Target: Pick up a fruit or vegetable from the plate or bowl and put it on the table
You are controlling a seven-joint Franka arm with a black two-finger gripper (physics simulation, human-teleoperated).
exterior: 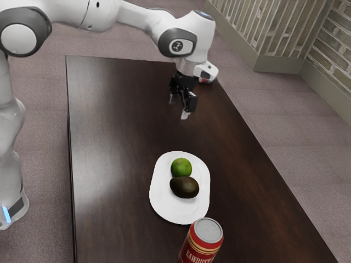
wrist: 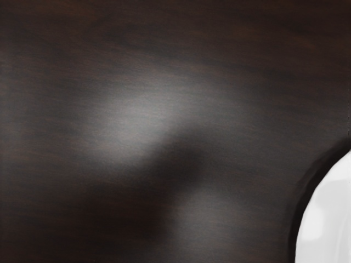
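"Exterior view: what is the state of the hand (exterior: 179, 107)?"

"Fingers set apart, with nothing held between them. The hand is raised above the surface (exterior: 109, 137), clear of the plate (exterior: 163, 208)."

"Location of the produce?"

"Both items are on the white plate. The green lime (exterior: 181, 166) lies at the side nearer the hand; the dark avocado (exterior: 185, 188) lies directly beside it, toward the red can (exterior: 198, 251). The can stands upright near the plate's opposite end."

"Wrist view reading?"

"Dark wood grain with a pale reflection (wrist: 131, 120) and a soft shadow (wrist: 178, 159). Part of the plate's curved rim is also visible"
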